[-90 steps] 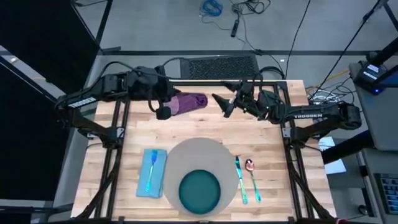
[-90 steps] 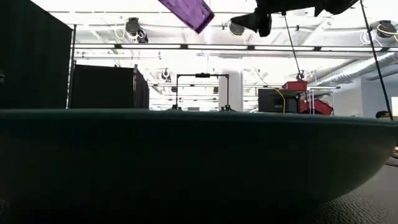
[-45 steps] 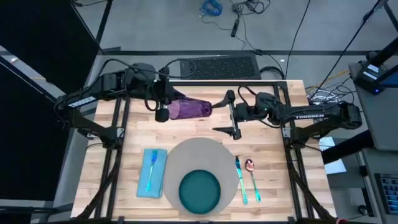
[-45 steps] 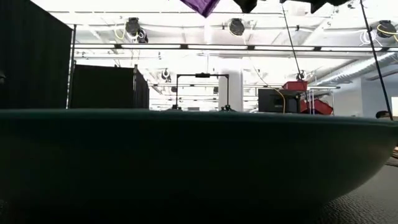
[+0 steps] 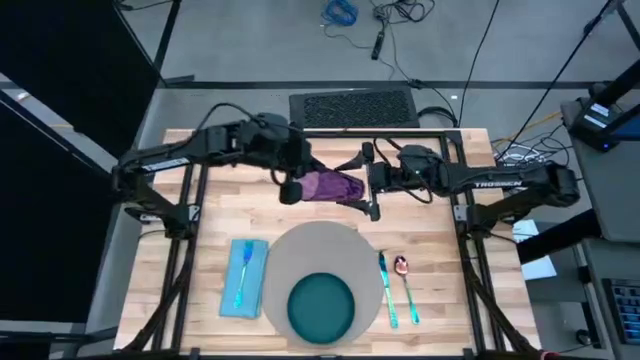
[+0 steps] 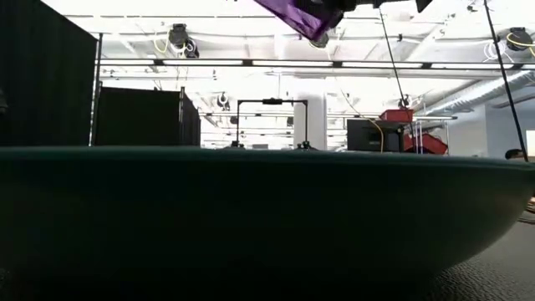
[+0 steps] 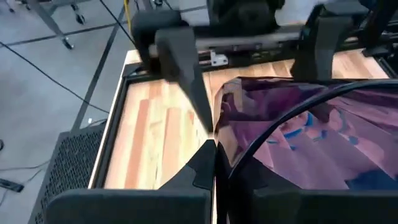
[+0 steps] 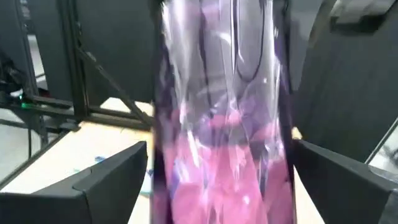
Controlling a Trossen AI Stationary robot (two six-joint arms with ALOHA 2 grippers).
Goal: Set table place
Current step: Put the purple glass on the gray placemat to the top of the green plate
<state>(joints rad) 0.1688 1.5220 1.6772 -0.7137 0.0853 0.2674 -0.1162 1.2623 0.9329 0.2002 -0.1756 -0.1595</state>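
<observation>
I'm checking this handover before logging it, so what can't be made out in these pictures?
- Low view: the bowl fills the lower half of the picture, hiding the table and cutlery.
- Low view: the cup is cut off by the top edge.
- Right wrist view: the cup is blurred and blocks what lies behind; whether the right claw touches it is unclear.

Bright ceiling lamps glare behind the dark, backlit bowl (image 6: 267, 217), while the close purple cup (image 8: 224, 118) blurs.

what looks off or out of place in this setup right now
The purple cup is not on the table: it lies on its side in the air above the mat, held by the left pincer, with the right pincer's open fingers around its far end.
</observation>
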